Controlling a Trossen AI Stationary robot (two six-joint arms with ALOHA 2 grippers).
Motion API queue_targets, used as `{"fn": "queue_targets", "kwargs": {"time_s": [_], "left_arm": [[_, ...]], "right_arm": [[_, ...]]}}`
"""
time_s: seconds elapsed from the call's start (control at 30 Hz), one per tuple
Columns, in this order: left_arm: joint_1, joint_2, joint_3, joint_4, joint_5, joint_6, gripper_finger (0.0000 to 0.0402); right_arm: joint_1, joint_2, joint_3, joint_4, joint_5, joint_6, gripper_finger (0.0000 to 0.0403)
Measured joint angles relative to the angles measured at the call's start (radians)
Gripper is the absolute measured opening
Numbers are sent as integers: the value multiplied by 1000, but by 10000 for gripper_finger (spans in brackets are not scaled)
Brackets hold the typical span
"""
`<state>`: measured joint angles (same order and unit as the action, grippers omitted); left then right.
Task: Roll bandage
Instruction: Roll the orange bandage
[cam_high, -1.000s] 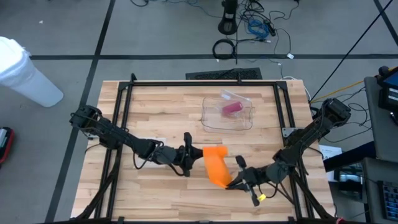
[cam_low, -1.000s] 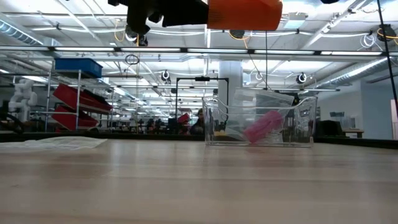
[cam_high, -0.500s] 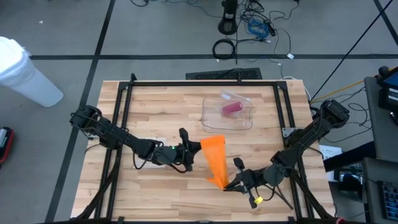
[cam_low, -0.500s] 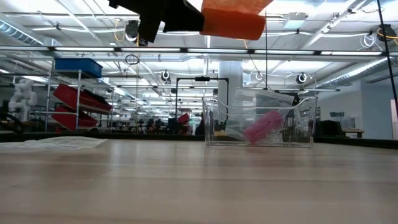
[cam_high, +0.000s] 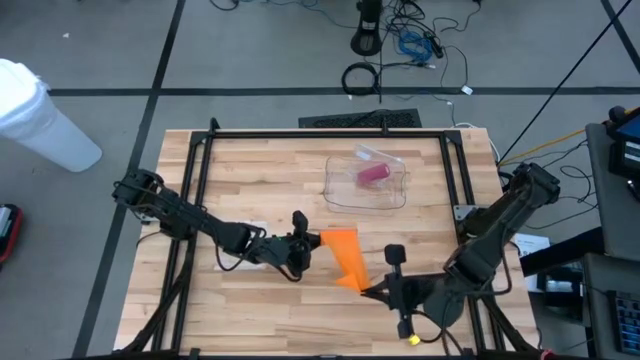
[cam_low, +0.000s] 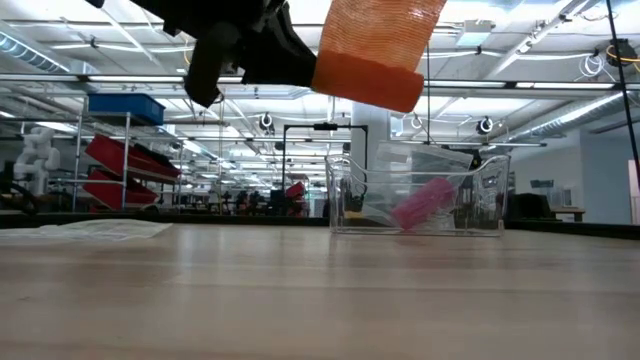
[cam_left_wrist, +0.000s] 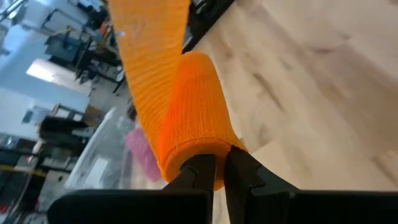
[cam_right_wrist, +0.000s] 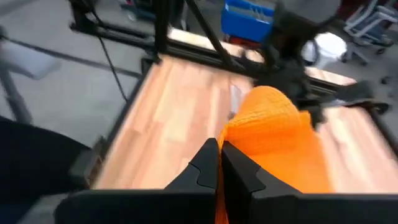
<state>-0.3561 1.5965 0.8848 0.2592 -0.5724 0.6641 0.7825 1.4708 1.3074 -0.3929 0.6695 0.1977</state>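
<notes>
An orange bandage (cam_high: 345, 258) is held in the air between my two grippers, above the middle of the table's near half. Its rolled part (cam_low: 365, 80) sits at my left gripper (cam_high: 308, 248), which is shut on it. The unrolled strip (cam_low: 388, 25) runs from the roll toward the near right and up to my right gripper (cam_high: 370, 292), which is shut on its free end. In the low view the roll tilts, clear of the table. My left gripper pinches the end of the roll (cam_left_wrist: 198, 158) between its two fingers, coming nearly level from the table's left. The roll sticks out beyond the fingertips, lifted clear and tilted. My right gripper pinches the strip's free end (cam_right_wrist: 239, 149) between its two fingers, coming from the near right. The strip runs away from the fingers toward the roll, twisted and folded over near them.
A clear plastic box (cam_high: 366, 180) holding a pink roll (cam_high: 373, 175) stands on the far middle of the table. A black frame (cam_high: 330, 133) runs along the table's edges. A white sheet (cam_low: 95, 229) lies at the left.
My right gripper has risen with the strip's free end and turned at the wrist, drawing the strip up and straighter. My left gripper has tipped a little, and the roll, level before, now tilts and hangs slightly lower.
</notes>
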Motion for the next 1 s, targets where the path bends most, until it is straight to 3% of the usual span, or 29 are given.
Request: {"fn": "queue_targets", "kwargs": {"time_s": [0.3,0.5,0.73,1.0], "left_arm": [[-4,0,0,2,-17,-2,13],[-1,0,0,22,-128,-12,13],[-17,0,0,79,-136,-30,13],[-42,0,6,101,-137,-3,13]], "right_arm": [[8,24,31,-60,4,26,0],[13,133,31,-37,-79,67,0],[11,279,30,-44,-94,148,0],[9,314,30,-63,16,263,19]]}}
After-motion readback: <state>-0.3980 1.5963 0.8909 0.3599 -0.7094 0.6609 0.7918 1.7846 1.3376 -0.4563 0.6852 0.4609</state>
